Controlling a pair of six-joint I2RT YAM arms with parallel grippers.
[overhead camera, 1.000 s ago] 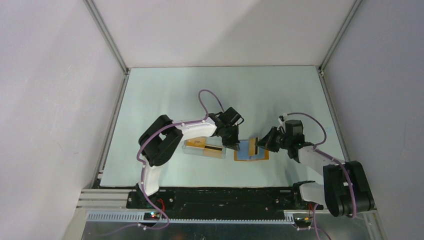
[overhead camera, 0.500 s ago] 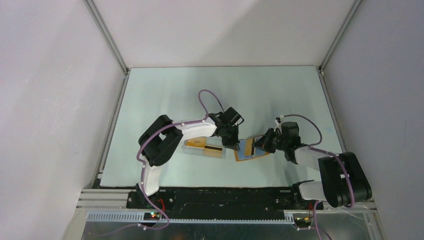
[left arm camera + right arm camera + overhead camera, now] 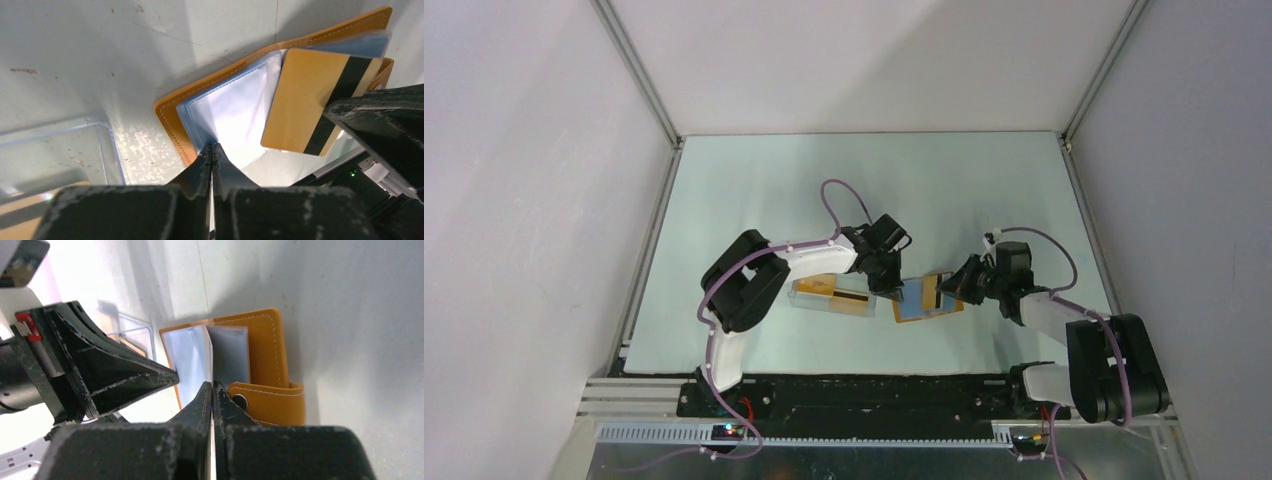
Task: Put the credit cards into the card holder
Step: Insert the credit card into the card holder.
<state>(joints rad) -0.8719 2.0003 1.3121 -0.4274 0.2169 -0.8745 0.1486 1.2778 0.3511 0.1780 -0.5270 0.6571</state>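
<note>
Overall, the work surface is a pale mint-green table (image 3: pixel 754 200) boxed in by plain white walls (image 3: pixel 534 220), with aluminium frame posts (image 3: pixel 636 70) running up at the two far corners. A black base plate (image 3: pixel 864 395) and a ribbed metal rail (image 3: pixel 824 432) close the near edge. Seen close from the left wrist, the tabletop carries fine scratches and dark specks. The card holder (image 3: pixel 914 312), orange-tan with blue-grey and clear inner sleeves, lies open on the table slightly toward 5 o'clock of centre, its snap tab at the 3 o'clock side. A clear plastic box (image 3: pixel 810 292) sits just beside it at 9 o'clock, with golden cards (image 3: pixel 852 302) inside, one showing a dark stripe. The left gripper (image 3: pixel 890 288) reaches in from 10 o'clock of the holder; its jaws are closed to a point, pinching the edge of a clear sleeve (image 3: pixel 235 107) at the holder's 9 o'clock side. The right gripper (image 3: pixel 946 291) comes in from 3 o'clock with jaws pressed together on a golden credit card (image 3: pixel 300 100) with a dark stripe. That card is held tilted above the holder's right half, its leading edge over the sleeves. Whether that edge has entered a pocket cannot be told. Purple cables (image 3: pixel 829 195) loop along both arms.
</note>
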